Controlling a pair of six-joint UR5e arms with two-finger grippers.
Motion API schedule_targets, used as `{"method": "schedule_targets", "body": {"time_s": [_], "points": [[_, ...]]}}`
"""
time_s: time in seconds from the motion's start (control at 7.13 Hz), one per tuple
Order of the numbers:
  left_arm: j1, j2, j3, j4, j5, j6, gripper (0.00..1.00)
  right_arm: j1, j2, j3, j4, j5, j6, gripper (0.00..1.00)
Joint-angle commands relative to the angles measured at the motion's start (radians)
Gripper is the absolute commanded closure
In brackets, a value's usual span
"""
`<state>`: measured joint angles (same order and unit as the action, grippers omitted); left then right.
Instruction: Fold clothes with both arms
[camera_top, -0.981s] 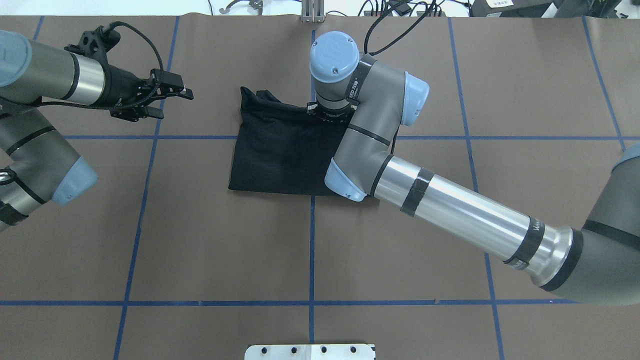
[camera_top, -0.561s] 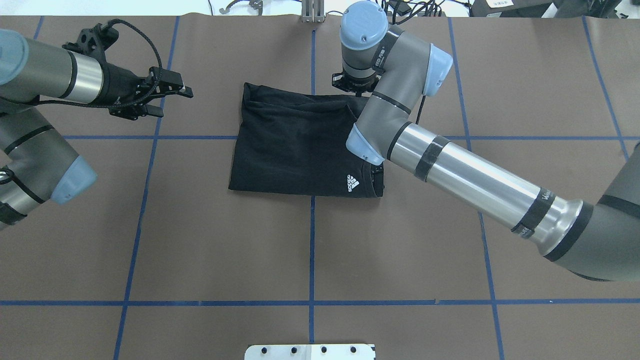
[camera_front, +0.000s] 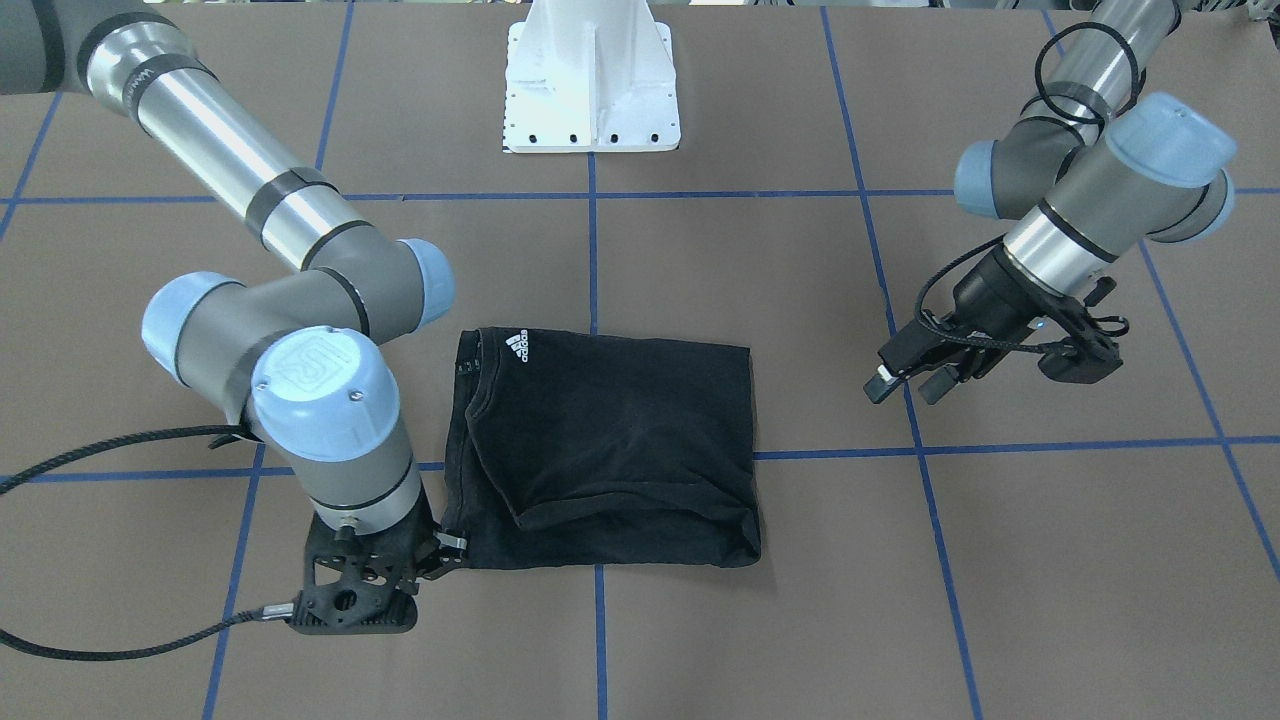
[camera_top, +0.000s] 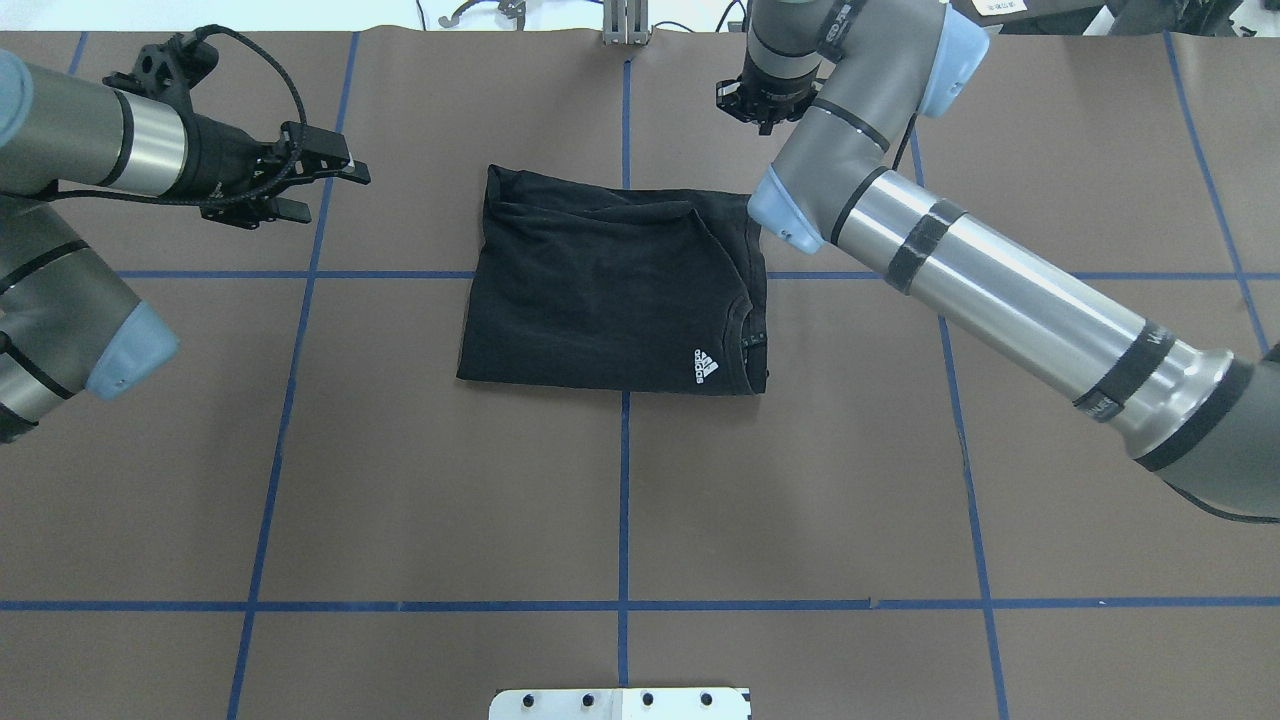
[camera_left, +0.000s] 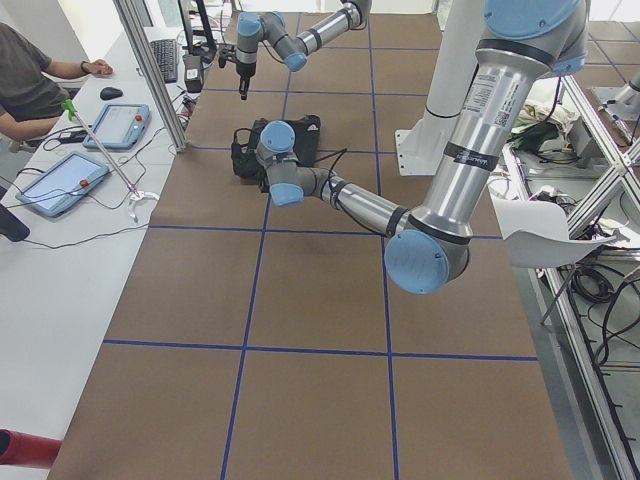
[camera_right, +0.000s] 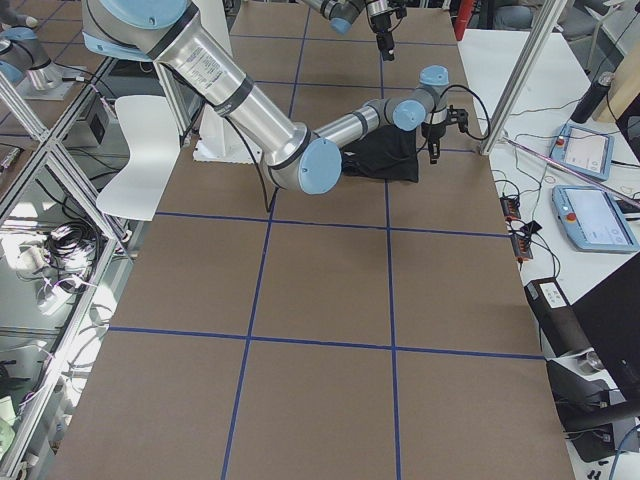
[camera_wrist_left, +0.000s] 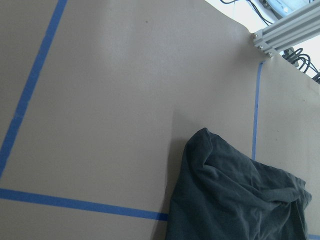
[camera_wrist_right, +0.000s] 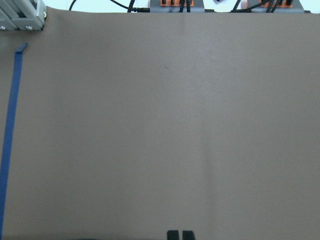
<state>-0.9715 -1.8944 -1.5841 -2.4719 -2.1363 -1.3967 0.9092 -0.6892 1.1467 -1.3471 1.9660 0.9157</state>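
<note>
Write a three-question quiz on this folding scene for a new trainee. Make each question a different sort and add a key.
1. True or false: the right tool is gripping the black T-shirt.
2. Multiple choice: what shows on the shirt's upward face? A) a small white logo by the collar; B) a large red graphic; C) a row of buttons.
3. Fill in: the left tool hangs off to the side of the shirt, and its jaws stand ____.

Key
1. False. It is off the shirt's edge, and its wrist camera sees only bare table.
2. A.
3. open.
</note>
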Motion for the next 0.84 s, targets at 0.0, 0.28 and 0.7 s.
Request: {"method": "schedule_targets", "body": {"time_s": [0.0,0.28,0.7], "points": [[-0.044,0.101,-0.057,-0.001,0.001,0.151,0.0,0.062,-0.171,0.288,-0.183,0.077,-0.107,0.0],[-0.102,0.146,-0.076,0.013,-0.001,0.224,0.0,0.112,-0.312,0.486,-0.337,0.091,-0.298,0.0],[-0.215,0.196,-0.048,0.158,0.001,0.603,0.0,0.277,-0.519,0.576,-0.346,0.253,-0.568,0.0]]}}
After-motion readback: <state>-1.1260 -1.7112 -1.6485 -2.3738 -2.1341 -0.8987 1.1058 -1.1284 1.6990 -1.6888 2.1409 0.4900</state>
